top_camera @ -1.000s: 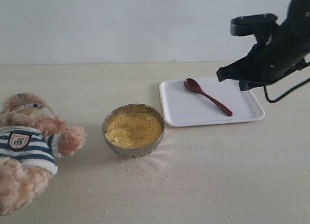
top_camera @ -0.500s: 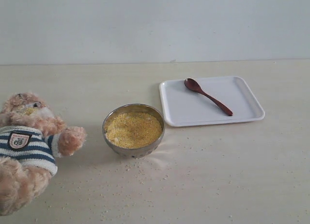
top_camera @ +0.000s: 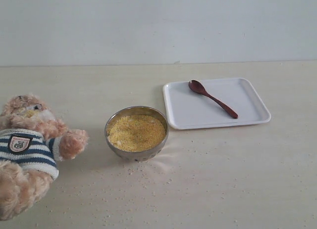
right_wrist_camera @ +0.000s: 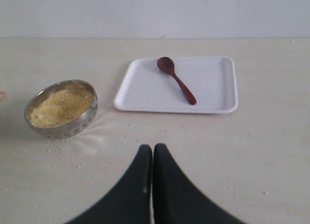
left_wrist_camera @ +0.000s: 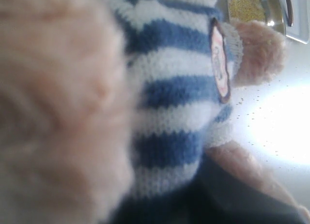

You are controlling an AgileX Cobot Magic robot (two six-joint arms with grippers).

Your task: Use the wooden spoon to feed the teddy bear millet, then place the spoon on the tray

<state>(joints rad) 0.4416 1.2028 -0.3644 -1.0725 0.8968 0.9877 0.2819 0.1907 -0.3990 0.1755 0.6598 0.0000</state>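
The teddy bear sits at the table's left edge in its striped shirt. The steel bowl heaped with millet stands in the middle. To its right, the wooden spoon lies diagonally on the white tray. Neither gripper shows in the exterior view. The left wrist view is filled by the teddy bear at very close range; a dark blur hides the jaws. My right gripper is shut and empty above bare table, well short of the spoon, the tray and the millet.
Loose millet grains are scattered on the table in front of the bowl and toward the bear. A pale wall closes off the back of the table.
Two seconds ago the right arm hung over the tray's right end in the exterior view; it has since withdrawn out of that view. The spoon, bowl and bear have not moved.
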